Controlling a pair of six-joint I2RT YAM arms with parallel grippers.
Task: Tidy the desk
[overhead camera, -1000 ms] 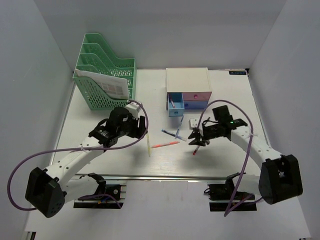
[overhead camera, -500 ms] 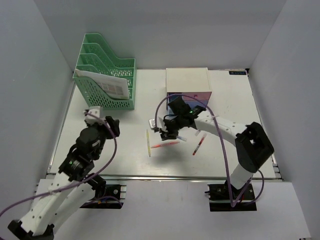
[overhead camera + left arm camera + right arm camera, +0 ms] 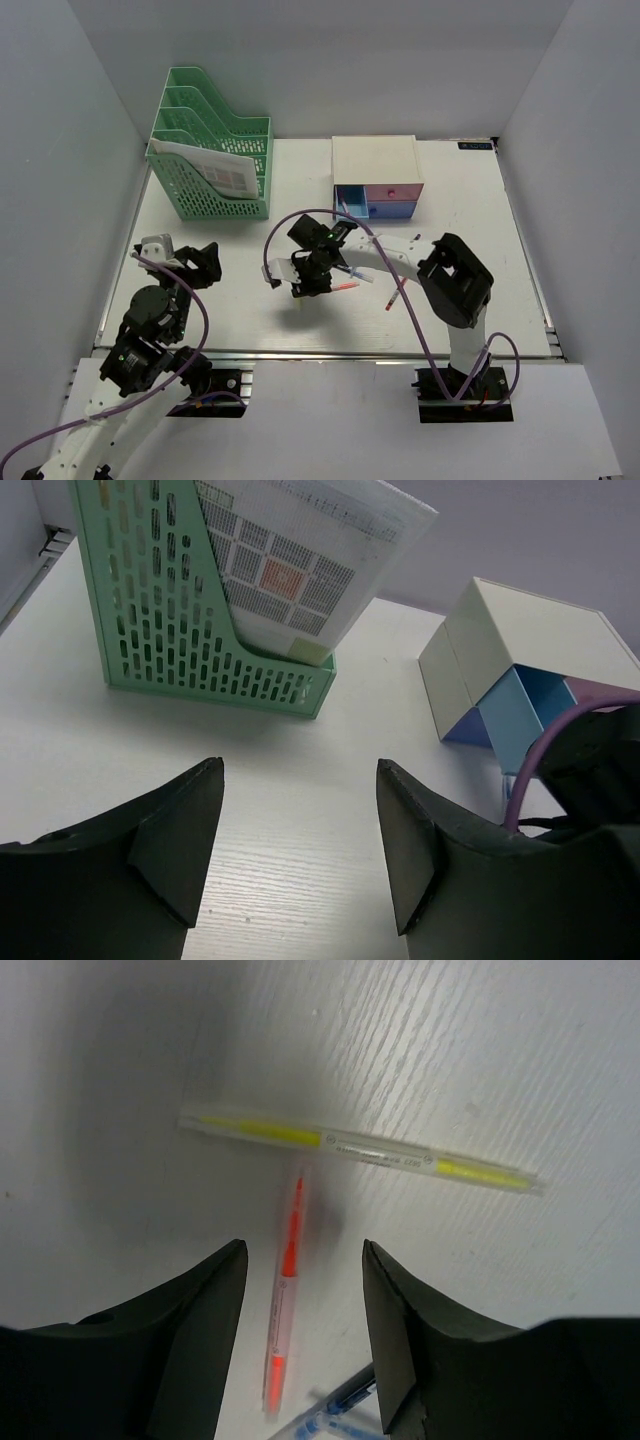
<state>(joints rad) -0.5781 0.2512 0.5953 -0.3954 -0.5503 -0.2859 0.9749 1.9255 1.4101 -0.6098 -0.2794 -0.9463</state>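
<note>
While the right gripper [image 3: 302, 1260] hangs open and empty over the orange pen [image 3: 283, 1300], with a yellow pen [image 3: 360, 1145] lying crosswise toward the top of the wrist frame, the step in hand looks like gathering loose pens off the desk [image 3: 460, 220], which fills the middle of the overhead frame. The next move likely calls for dropping straight down, straddling the orange pen and closing. The left gripper [image 3: 298, 780], lower left overhead, stands open and holds nothing.
</note>
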